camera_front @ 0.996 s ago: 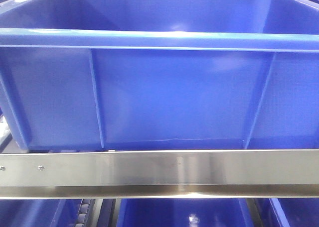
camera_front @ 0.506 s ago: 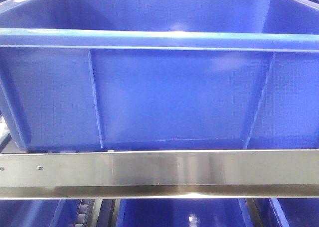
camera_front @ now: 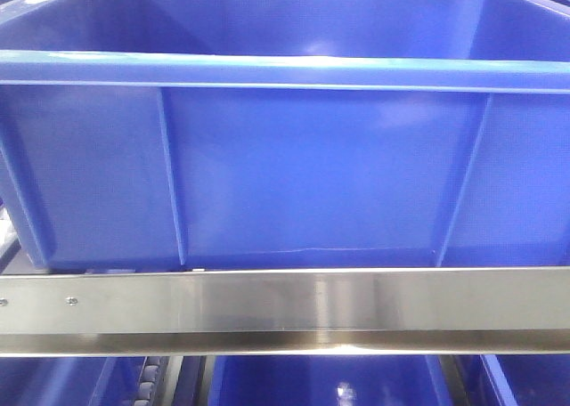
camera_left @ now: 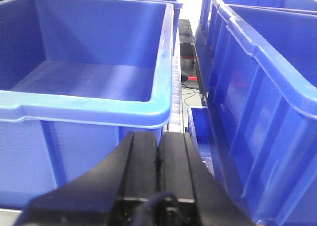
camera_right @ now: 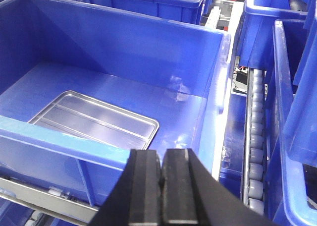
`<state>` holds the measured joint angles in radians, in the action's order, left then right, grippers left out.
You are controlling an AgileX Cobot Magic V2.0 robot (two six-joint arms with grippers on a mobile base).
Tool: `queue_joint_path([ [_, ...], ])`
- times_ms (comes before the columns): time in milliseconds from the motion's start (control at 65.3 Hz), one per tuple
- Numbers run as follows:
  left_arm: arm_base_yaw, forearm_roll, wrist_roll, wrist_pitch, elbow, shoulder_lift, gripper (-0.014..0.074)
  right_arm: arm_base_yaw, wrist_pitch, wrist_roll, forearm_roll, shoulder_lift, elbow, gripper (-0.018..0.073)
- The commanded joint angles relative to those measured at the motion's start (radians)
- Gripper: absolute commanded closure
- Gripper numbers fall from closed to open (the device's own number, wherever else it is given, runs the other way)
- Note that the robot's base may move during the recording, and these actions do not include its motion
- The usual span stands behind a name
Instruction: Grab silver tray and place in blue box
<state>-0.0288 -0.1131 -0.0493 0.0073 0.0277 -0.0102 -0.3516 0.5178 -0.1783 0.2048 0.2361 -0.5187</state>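
silver tray partly behind blue box rim

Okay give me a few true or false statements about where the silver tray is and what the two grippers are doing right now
1. The silver tray lies flat on the floor of the blue box. True.
2. The right gripper is clamped on the tray. False: it is shut on nothing, outside the box's near wall.
3. The left gripper is wide open. False: its fingers are pressed together.
4. The tray shows two long ridges in its floor. True.
5. The blue crate in the left wrist view holds the tray. False: what shows of its floor is bare.
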Motion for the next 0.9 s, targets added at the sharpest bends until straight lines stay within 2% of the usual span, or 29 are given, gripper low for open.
queue_joint_path([
  [0,0.002,-0.007,-0.001,-0.098,-0.002,-0.02,0.0701,-0.001,-0.084,0.007,0.02,0.011,-0.027,0.0503],
  [184,0.002,-0.007,-0.001,-0.098,-0.002,-0.02,0.0701,0.002,-0.085,0.007,0.02,0.011,-0.027,0.0503],
  [276,0.002,-0.007,-0.001,-0.098,-0.002,-0.02,0.0701,0.029,-0.095,0.007,0.015,0.011,-0.022,0.0503],
  [383,0.002,-0.007,-0.001,-0.098,-0.002,-0.02,0.0701,0.111,-0.171,0.019,-0.016,0.009,0.025,0.0503],
  [460,0.002,-0.007,-0.001,-0.098,-0.002,-0.02,0.0701,0.202,-0.261,0.052,-0.075,0.002,0.094,0.0503],
  [567,0.002,-0.007,-0.001,-0.098,-0.002,-0.02,0.0701,0.325,-0.395,0.08,-0.158,-0.039,0.23,0.0503],
  [643,0.002,-0.007,-0.001,-0.098,-0.002,-0.02,0.0701,0.385,-0.461,0.08,-0.19,-0.084,0.319,0.0503],
  [735,0.002,-0.007,-0.001,-0.098,-0.002,-0.02,0.0701,0.42,-0.508,0.08,-0.195,-0.153,0.413,0.0503],
  [889,0.002,-0.007,-0.001,-0.098,-0.002,-0.02,0.0701,0.422,-0.559,0.08,-0.195,-0.271,0.546,0.0503],
])
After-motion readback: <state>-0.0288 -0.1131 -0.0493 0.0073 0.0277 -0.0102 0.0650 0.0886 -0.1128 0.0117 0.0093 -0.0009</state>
